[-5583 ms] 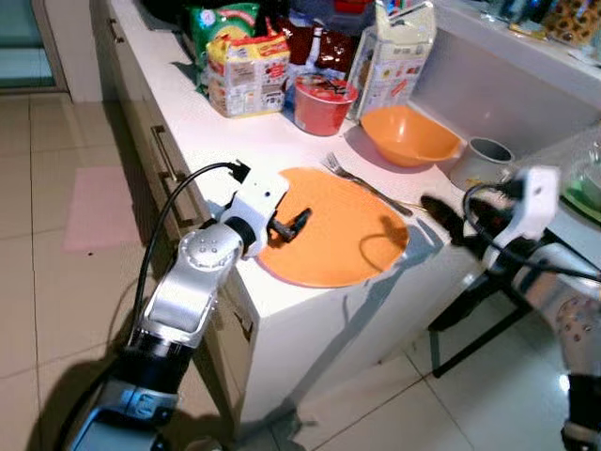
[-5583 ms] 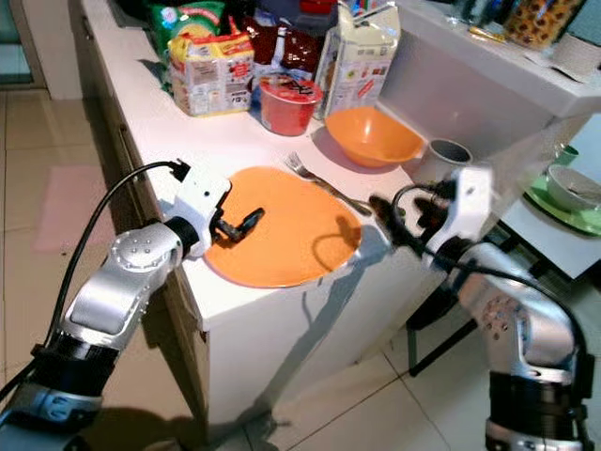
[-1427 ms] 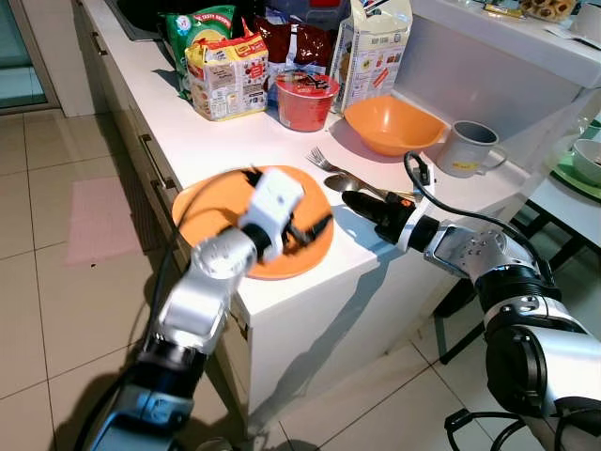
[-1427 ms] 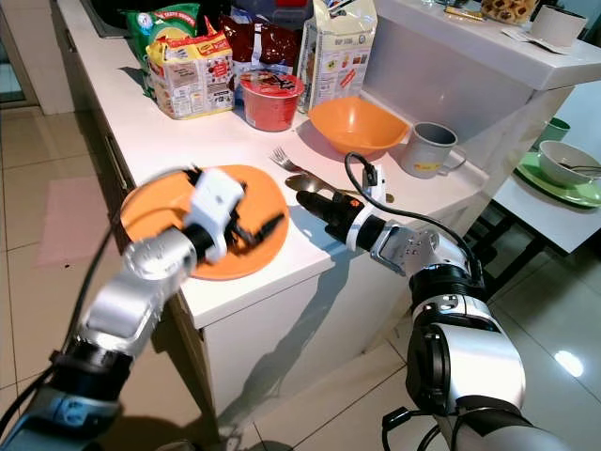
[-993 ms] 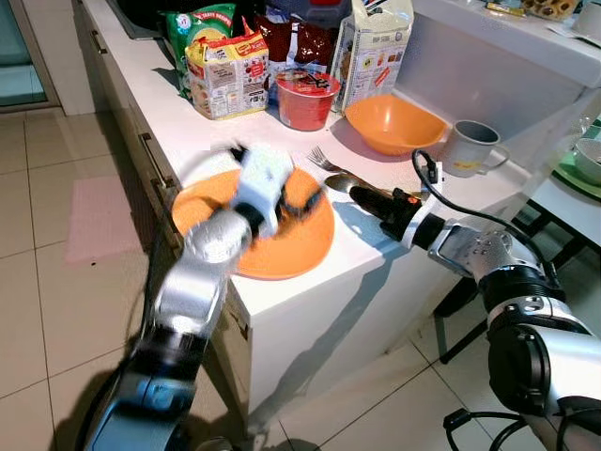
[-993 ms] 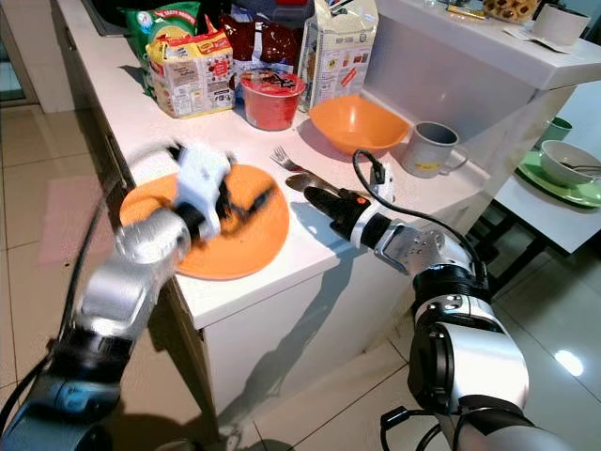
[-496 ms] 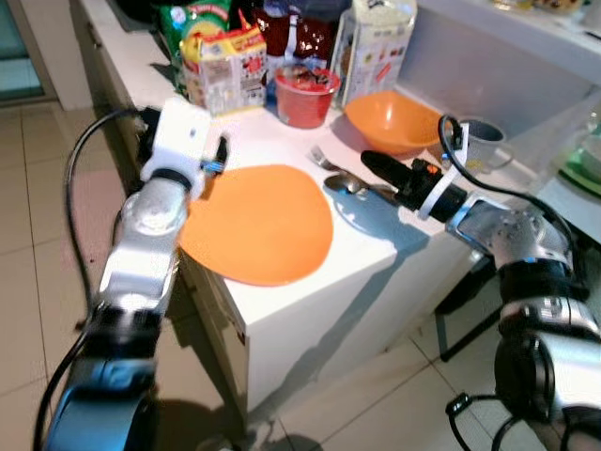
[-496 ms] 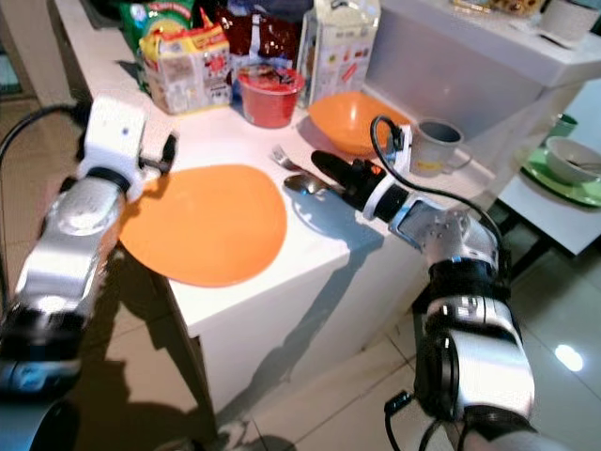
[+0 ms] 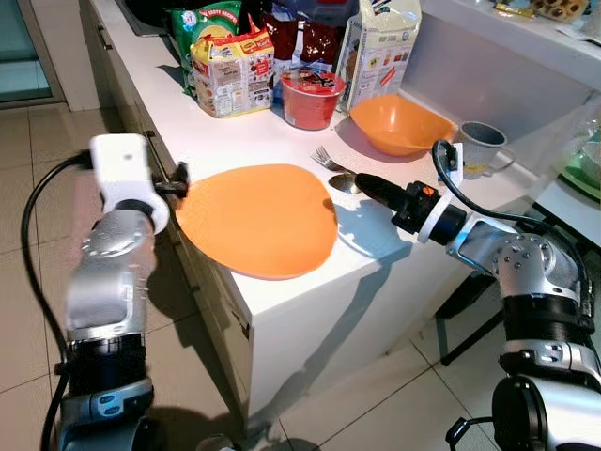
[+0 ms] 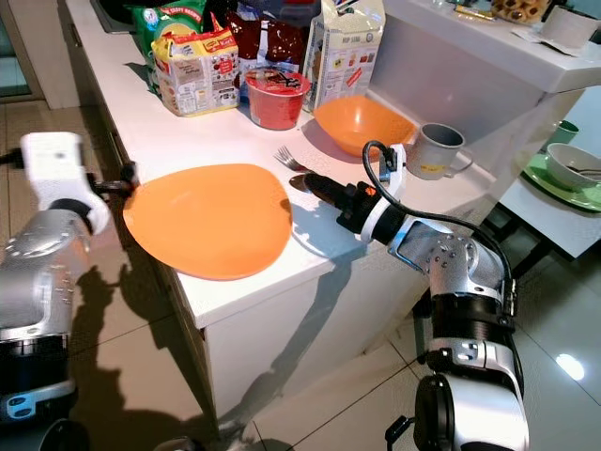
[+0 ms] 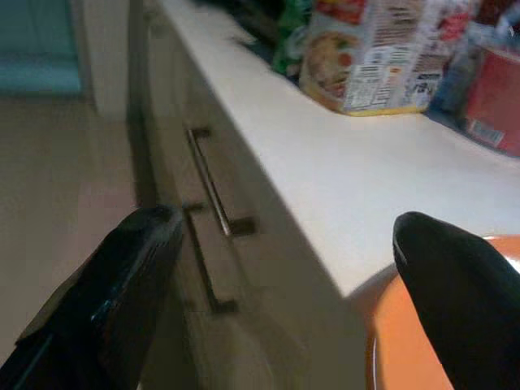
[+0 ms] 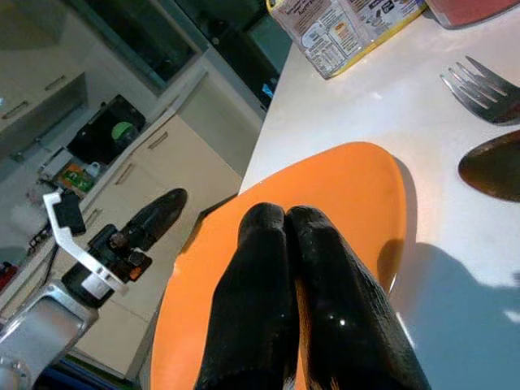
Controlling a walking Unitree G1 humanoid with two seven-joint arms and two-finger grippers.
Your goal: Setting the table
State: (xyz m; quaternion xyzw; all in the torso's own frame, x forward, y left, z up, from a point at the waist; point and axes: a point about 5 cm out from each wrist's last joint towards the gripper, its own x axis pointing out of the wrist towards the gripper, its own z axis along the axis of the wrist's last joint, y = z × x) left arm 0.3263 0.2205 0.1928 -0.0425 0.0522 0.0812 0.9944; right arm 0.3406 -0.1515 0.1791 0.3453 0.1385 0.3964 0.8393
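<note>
The flat round orange plate (image 9: 258, 218) overhangs the white counter (image 9: 235, 141) edge, probably for grasping; left gripper (image 11: 284, 284) gapes wide beside it, right gripper (image 12: 296, 236) pressed closed, empty

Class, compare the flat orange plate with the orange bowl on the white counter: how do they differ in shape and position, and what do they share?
The flat orange plate is wide and almost rimless; the orange bowl is deep, with raised sides. The plate lies at the front of the white counter, its edge jutting past the counter's edge; the bowl sits farther back, beside the grey mug. Both are orange, with nothing visible in them.
</note>
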